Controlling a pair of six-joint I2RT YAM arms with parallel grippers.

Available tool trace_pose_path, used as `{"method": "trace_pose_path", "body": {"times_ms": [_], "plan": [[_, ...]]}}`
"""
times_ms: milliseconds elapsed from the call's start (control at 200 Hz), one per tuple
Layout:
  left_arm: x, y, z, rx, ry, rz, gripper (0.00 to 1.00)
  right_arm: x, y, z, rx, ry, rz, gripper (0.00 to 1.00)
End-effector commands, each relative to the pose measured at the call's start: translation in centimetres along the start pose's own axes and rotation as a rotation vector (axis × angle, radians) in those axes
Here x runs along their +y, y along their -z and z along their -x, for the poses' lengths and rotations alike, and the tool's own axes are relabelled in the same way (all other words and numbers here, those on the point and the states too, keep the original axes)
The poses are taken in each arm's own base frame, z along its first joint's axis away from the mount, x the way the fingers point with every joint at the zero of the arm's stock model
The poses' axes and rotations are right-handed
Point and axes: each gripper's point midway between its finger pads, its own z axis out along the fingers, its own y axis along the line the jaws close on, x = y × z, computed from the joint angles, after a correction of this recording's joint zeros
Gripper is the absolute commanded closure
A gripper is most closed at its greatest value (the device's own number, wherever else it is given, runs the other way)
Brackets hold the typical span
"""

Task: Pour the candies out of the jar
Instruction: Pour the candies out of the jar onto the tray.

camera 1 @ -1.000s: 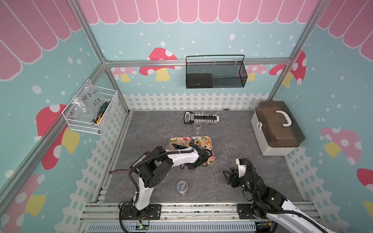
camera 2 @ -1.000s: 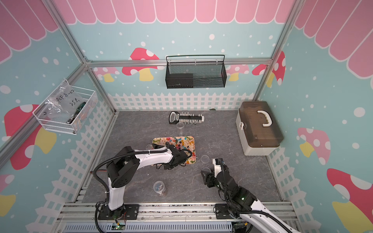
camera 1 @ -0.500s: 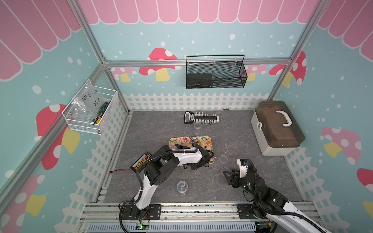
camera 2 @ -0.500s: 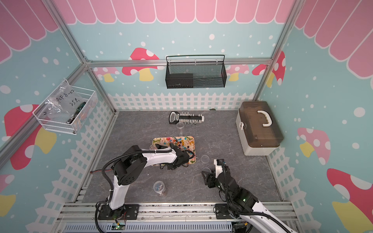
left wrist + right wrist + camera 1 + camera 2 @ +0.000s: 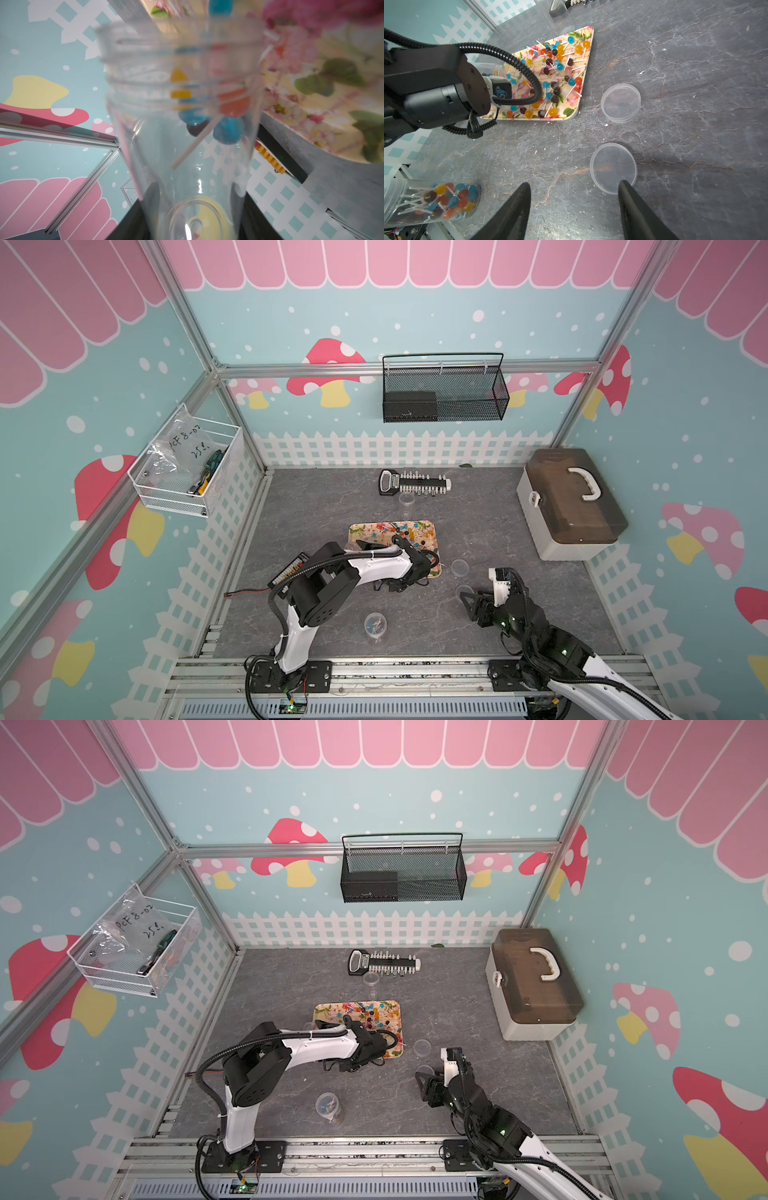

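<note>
The left gripper [image 5: 197, 216] is clamped on a clear plastic jar [image 5: 187, 104] tipped mouth-first over the floral yellow tray [image 5: 571, 116]; colourful round lollipop candies [image 5: 556, 68] lie scattered on the tray, a few sit inside the jar's mouth. The right gripper [image 5: 575, 184] hangs, jaws apart, above the grey stone-patterned table [image 5: 695, 83]

Handwriting stands on the clear plastic bag [image 5: 183, 441] in the white wire basket [image 5: 222, 477] on the side wall; in both top views its upper line reads roughly "PCF 8-02"; the lower line reads roughly "25 e", last character unsure; a tiny white mark on the dark box [image 5: 409, 404] in the black mesh basket [image 5: 469, 393] is too small to read.
</note>
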Motion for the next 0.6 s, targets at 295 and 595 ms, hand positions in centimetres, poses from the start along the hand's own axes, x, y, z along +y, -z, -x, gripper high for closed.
{"method": "trace_pose_path", "body": {"times_ms": [295,595], "plan": [[-0.1,0.3,-1.7,-0.011,0.013,0.043,0.54,-0.2,0.0,-0.2,0.0,-0.032,-0.003,0.35],[0.9,0.0,-2.4,-0.003,0.115,-0.016,0.55,-0.2,0.1,-0.2,-0.004,-0.044,0.004,0.36]]}}
